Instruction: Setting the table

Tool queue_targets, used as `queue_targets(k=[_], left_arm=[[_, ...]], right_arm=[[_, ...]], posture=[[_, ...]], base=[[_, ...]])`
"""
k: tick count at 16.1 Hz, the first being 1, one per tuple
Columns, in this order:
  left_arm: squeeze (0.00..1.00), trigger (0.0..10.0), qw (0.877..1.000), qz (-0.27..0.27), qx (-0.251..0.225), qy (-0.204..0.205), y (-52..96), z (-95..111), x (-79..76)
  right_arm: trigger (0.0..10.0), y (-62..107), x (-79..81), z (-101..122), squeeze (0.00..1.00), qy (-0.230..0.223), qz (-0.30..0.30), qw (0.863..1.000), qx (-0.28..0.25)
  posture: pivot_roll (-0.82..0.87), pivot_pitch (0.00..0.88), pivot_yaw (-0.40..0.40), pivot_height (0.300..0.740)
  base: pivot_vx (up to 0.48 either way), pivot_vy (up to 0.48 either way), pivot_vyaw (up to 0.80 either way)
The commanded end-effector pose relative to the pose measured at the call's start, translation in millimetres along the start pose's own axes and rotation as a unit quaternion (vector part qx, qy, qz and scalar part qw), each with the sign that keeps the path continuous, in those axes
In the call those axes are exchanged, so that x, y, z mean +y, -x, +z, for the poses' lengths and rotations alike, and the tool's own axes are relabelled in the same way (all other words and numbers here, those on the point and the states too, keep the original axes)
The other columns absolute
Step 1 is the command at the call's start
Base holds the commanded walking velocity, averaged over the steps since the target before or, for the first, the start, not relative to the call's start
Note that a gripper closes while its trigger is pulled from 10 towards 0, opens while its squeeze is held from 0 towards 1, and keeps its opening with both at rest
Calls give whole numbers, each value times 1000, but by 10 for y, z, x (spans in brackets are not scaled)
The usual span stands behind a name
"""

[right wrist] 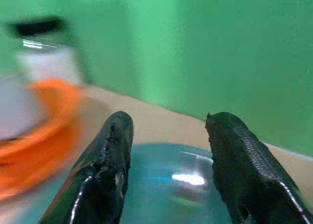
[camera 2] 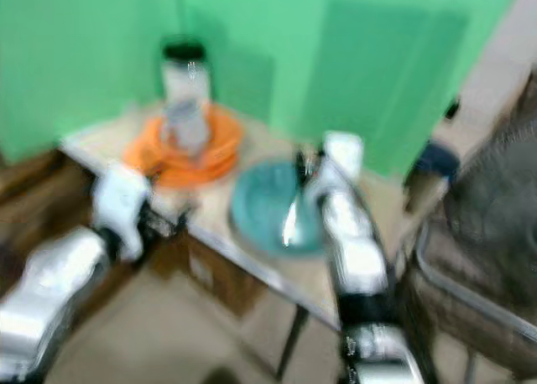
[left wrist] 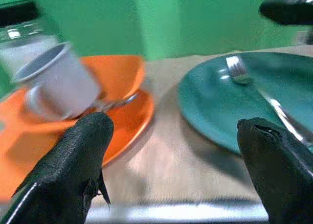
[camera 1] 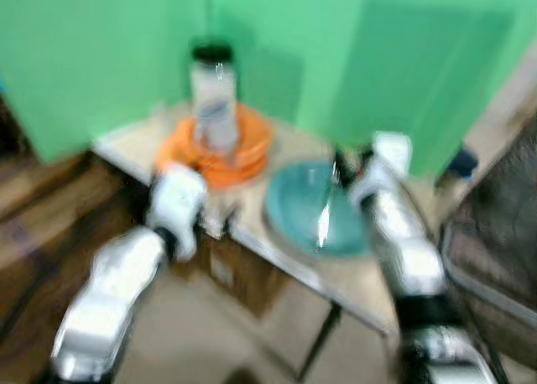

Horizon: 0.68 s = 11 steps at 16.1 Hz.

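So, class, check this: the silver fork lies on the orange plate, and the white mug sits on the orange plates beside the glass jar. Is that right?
Not quite. The silver fork lies on the round teal plate, as the left wrist view shows. The white mug does sit on the orange plates, beside the black-lidded glass jar.

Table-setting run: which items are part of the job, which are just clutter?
Job items:
- teal round plate
- silver fork on it
- orange plates
- white mug
- spoon
- open left gripper
- open right gripper

Lying about:
- black-lidded glass jar
- cardboard box under table
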State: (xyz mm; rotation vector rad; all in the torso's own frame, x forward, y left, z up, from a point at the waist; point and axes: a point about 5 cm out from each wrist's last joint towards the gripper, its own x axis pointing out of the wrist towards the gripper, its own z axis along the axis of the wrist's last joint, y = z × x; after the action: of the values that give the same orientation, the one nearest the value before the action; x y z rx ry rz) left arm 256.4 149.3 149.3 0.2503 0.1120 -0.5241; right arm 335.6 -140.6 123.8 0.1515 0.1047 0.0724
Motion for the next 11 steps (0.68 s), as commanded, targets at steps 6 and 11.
queue_targets(k=[6, 11], left_arm=[[0, 10000, 998, -67, 9, -5, 129, -14, -31], [0, 10000, 996, -87, 18, 0, 231, -33, 0]], right_arm=[[10000, -49, 77, -4, 1000, 42, 0, 997, 71], [10000, -58, 88, 20, 1000, 58, -21, 988, 138]], posture=[[164, 0, -75, 740], [175, 0, -90, 740]], base=[[0, 0, 0], [0, 0, 0]])
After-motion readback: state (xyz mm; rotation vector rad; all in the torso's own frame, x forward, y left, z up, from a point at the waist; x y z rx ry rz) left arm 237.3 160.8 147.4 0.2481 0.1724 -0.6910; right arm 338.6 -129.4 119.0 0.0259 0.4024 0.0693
